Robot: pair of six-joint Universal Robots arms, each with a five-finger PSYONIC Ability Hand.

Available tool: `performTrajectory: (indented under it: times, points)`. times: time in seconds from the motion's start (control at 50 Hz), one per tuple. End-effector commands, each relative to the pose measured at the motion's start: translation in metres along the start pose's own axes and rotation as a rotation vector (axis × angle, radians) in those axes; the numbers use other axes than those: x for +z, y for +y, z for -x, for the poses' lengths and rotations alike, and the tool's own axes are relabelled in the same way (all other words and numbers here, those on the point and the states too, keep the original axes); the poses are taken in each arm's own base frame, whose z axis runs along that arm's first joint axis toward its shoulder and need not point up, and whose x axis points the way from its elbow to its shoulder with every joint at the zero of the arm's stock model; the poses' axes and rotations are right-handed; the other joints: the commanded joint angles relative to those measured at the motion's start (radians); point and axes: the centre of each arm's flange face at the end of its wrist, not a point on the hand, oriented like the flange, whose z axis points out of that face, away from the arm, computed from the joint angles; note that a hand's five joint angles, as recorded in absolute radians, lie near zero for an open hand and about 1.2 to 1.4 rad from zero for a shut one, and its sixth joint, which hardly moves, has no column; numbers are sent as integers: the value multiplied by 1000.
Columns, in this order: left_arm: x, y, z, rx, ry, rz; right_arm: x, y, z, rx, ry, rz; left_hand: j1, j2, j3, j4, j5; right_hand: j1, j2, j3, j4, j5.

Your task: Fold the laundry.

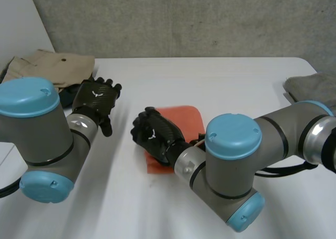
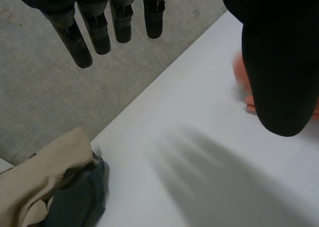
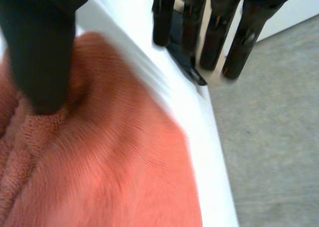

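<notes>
Note that the orange cloth [image 1: 184, 121] lies mid-table [image 1: 226, 86] under the right hand [image 1: 155, 134], whose fingers are half curled, thumb above the cloth. The left hand [image 1: 97, 98] hovers well apart from it, fingers straight, near beige clothes [image 1: 52, 65].

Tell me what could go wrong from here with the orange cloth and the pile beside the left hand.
1. The right hand has half-curled fingers, and it hovers over the orange cloth. A pull may drag and bunch the cloth rather than fold it.
2. The left hand is open close to the beige garment at the edge of the table. A sweep there might nudge it off.
</notes>
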Motion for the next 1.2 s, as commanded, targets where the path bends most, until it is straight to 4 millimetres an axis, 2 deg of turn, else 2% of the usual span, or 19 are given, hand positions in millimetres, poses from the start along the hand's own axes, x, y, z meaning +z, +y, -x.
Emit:
performTrajectory:
  times: [0.02,0.04,0.06,0.14,0.2,0.26,0.32,0.34,0.42,0.56,0.64,0.76,0.84,0.9,0.98,1.04,1.06,1.14,1.2]
  points:
    - [-1,-14,-8,-4,22,-50,-9,19,-26,303,121,106,-21,-26,-31,-27,-46,-128,-231,-256,-260,-251]
    - [-2,-18,-12,-6,31,-64,-12,24,-35,364,149,114,-21,-26,-31,-27,-46,-128,-231,-256,-260,-251]
    - [-5,-29,-20,-13,50,-103,-19,31,-57,482,214,117,-21,-26,-31,-27,-46,-128,-231,-256,-260,-251]
    - [-9,-49,-34,-51,85,-167,-38,41,-102,730,344,89,-20,-26,-30,-26,-45,-128,-231,-256,-260,-251]
    - [-6,-57,-48,-97,134,-197,-46,49,-116,851,375,115,-20,-26,-30,-26,-45,-128,-231,-256,-260,-251]
    - [-4,-57,-65,-128,205,-211,-48,58,-119,883,369,164,-17,-23,-27,-23,-43,-128,-231,-256,-260,-251]
    - [5,-53,-82,-146,277,-208,-39,71,-108,916,312,239,0,-5,-10,-6,-25,-128,-231,-256,-260,-251]
    - [11,-46,-88,-145,283,-181,-34,77,-103,933,280,262,12,7,2,6,-13,-128,-231,-256,-260,-251]
    - [24,-21,-91,-130,241,-63,-22,84,-97,967,212,271,18,13,8,12,-7,-128,-231,-256,-260,-251]
    - [33,12,-83,-103,186,94,-4,101,-78,986,131,321,15,10,5,9,-10,-128,-231,-256,-260,-251]
    - [31,30,-88,-80,217,173,1,107,-70,970,104,350,15,10,5,9,-10,-128,-231,-256,-260,-251]
    - [27,35,-92,-18,277,208,2,115,-61,843,86,401,12,7,2,6,-13,-128,-231,-256,-260,-251]
    - [26,25,-90,-5,309,169,-2,117,-70,706,128,443,6,1,-4,0,-19,-128,-231,-256,-260,-251]
    - [24,12,-87,-11,325,125,-11,106,-85,628,182,443,6,1,-4,0,-19,-128,-231,-256,-260,-251]
    - [19,-34,-58,-43,293,-4,-23,85,-104,577,279,363,0,-5,-10,-6,-25,-128,-231,-256,-260,-251]
    - [12,-54,-47,-52,298,-71,-29,78,-101,560,307,316,-3,-8,-13,-9,-28,-128,-231,-256,-260,-251]
    - [8,-67,-41,-59,316,-115,-34,69,-96,546,313,280,-3,-8,-13,-9,-28,-128,-231,-256,-260,-251]
    - [-6,-91,-33,-68,404,-212,-44,51,-71,520,295,214,-3,-8,-13,-9,-28,-128,-231,-256,-260,-251]
    - [-15,-102,-29,-72,465,-243,-48,51,-54,522,272,211,-3,-8,-13,-9,-28,-128,-231,-256,-260,-251]
